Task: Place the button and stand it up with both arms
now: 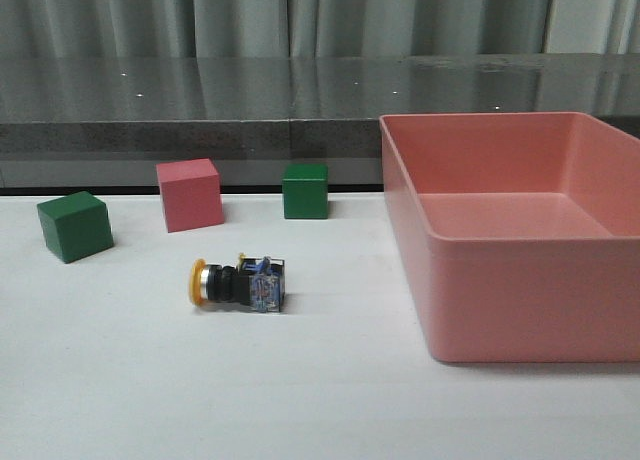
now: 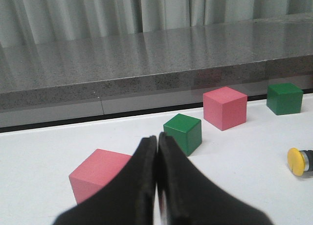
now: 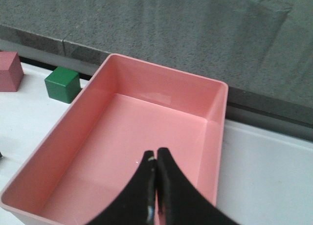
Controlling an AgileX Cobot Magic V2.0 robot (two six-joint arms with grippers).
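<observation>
The button [image 1: 238,283] lies on its side on the white table, yellow cap to the left, blue-and-silver base to the right. Its yellow cap [image 2: 297,161] shows at the edge of the left wrist view. My left gripper [image 2: 157,139] is shut and empty, above the table beside a pink cube [image 2: 98,173] and a green cube [image 2: 183,132]. My right gripper [image 3: 155,154] is shut and empty, above the pink bin [image 3: 217,137]. Neither gripper shows in the front view.
A large pink bin [image 1: 500,280] stands at the right. A green cube [image 1: 75,226], a pink cube [image 1: 189,194] and a second green cube [image 1: 305,190] stand behind the button. A grey ledge [image 1: 200,100] runs along the back.
</observation>
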